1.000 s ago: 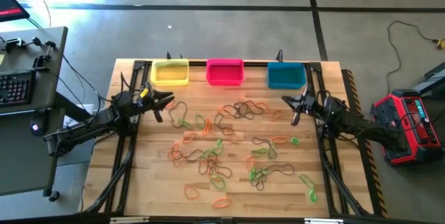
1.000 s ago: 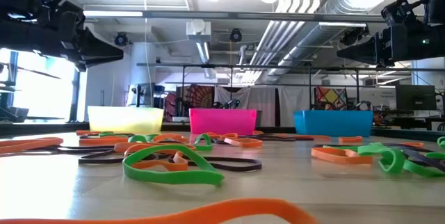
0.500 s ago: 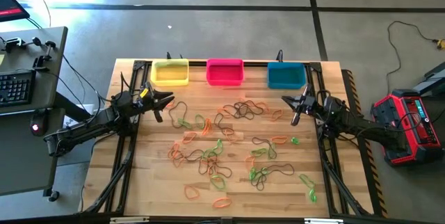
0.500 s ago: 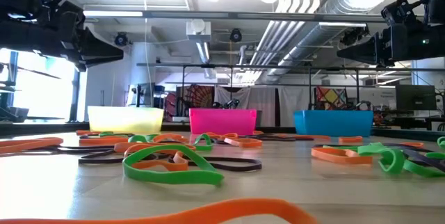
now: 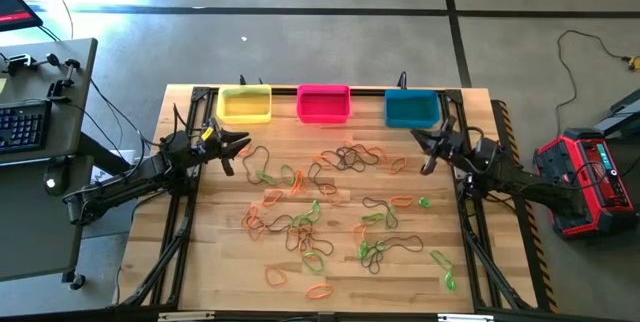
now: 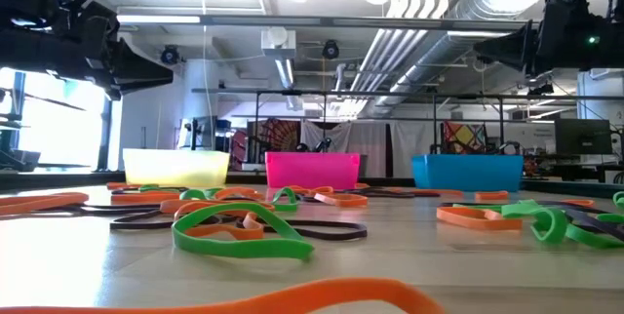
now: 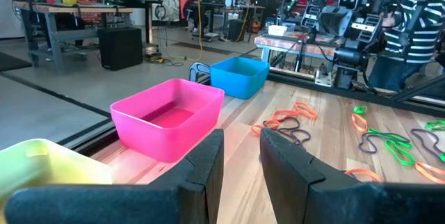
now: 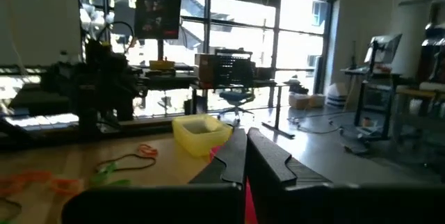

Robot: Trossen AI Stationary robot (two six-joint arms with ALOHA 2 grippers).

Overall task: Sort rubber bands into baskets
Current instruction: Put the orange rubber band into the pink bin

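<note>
Many green, orange and dark rubber bands lie loose on the wooden table. Three baskets stand in a row at the far edge: yellow, pink and teal. My left gripper hovers above the table near the yellow basket. It is empty, with a narrow gap between its fingers. My right gripper hovers in front of the teal basket, shut and empty. Both grippers show high above the bands in the low view, the left and the right.
A desk with a keyboard stands left of the table, and a red device sits on the floor to the right. Black frame rails run along both table sides. Bare wood lies along the near left.
My right gripper has moved a little toward the table's far right, closer to the teal basket, and has risen slightly. The left arm and the bands have kept still.
</note>
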